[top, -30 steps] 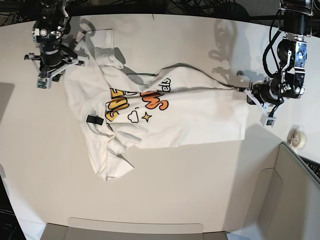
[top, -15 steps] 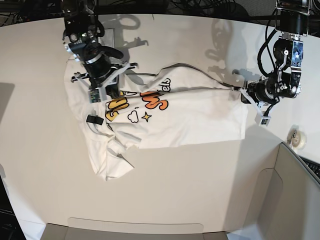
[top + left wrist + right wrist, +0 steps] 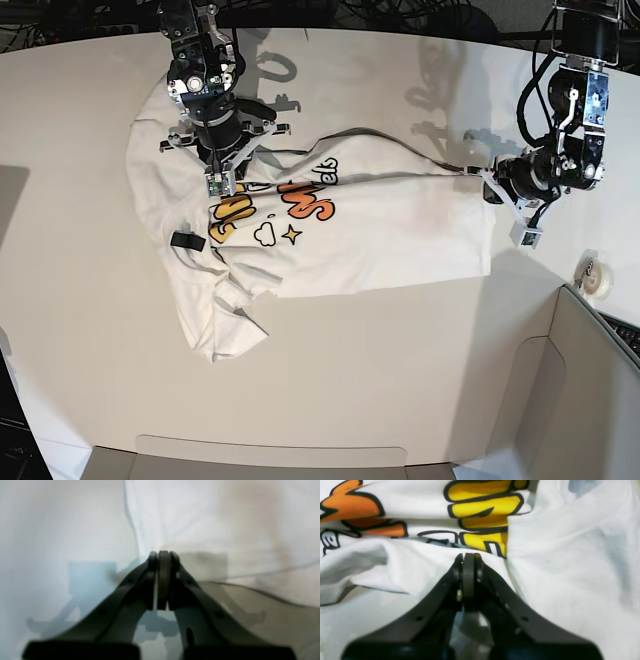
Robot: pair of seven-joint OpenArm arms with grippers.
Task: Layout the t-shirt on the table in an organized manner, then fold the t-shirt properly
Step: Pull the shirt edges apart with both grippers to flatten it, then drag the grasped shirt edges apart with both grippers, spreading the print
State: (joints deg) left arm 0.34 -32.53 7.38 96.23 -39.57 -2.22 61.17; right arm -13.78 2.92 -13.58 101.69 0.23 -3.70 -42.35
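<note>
The white t-shirt (image 3: 380, 230) lies crumpled on the off-white table (image 3: 400, 380), print side up, with yellow and orange letters showing (image 3: 482, 507). Its lower left part is bunched into folds (image 3: 215, 320). My right gripper (image 3: 224, 183) is at the shirt's upper left by the yellow letters. In the right wrist view it (image 3: 467, 556) is shut and empty above the white cloth. My left gripper (image 3: 477, 173) is at the shirt's upper right corner, where the cloth is pulled taut. In the left wrist view it (image 3: 161, 555) is shut on the shirt's edge (image 3: 140, 540).
A small roll of tape (image 3: 597, 278) sits near the table's right edge. A grey-beige panel (image 3: 590, 400) stands at the lower right. A black tag (image 3: 187, 240) lies on the shirt's left side. Cables (image 3: 400, 12) run along the far edge.
My right gripper has moved from above the shirt's upper left corner to the right over the shirt. The left gripper has hardly moved.
</note>
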